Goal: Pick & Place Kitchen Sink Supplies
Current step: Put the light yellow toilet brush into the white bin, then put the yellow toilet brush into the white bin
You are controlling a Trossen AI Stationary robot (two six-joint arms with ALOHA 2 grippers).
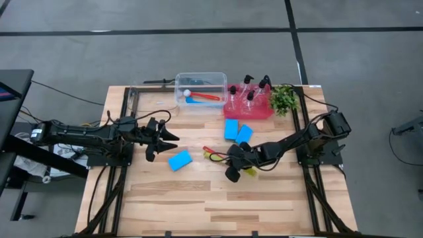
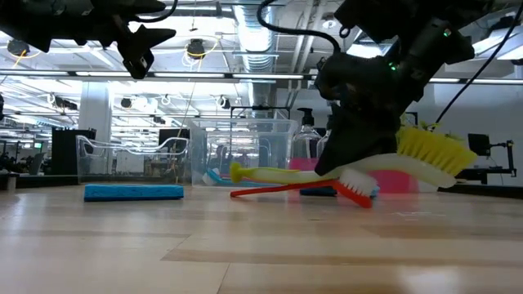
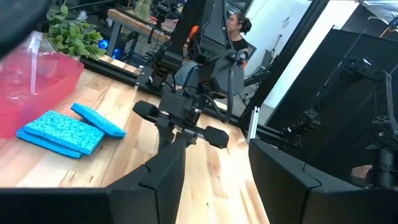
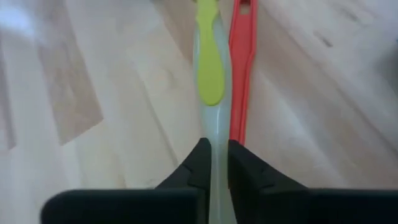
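A yellow-green brush (image 2: pixel 425 151) is between the shut fingers of my right gripper (image 1: pixel 232 162) near the table's middle. A red brush (image 2: pixel 294 190) lies flat on the table right beside it. One blue sponge (image 1: pixel 180 159) lies on the wood in front of my left gripper (image 1: pixel 168 141), which hovers open and level above the table's left part. Two more blue sponges (image 1: pixel 236 131) lie near the red tray (image 1: pixel 231 111), which holds clear pump bottles (image 1: pixel 250 98). My right gripper pinches the yellow-green brush's pale handle neck (image 4: pixel 212 163) between its two fingers, close to the bristle head. The fingers slant down from the table's right side and lie along the handle. The brush is tilted, bristle head (image 2: pixel 433 147) up and handle end (image 2: pixel 239 172) lower.
A clear tub (image 1: pixel 200 80) at the far edge holds a brush with a red handle (image 1: pixel 206 97). A leafy green plant (image 1: pixel 284 99) stands right of the tray. The near half of the table is bare wood. A person sits beyond the table's right side in the left wrist view.
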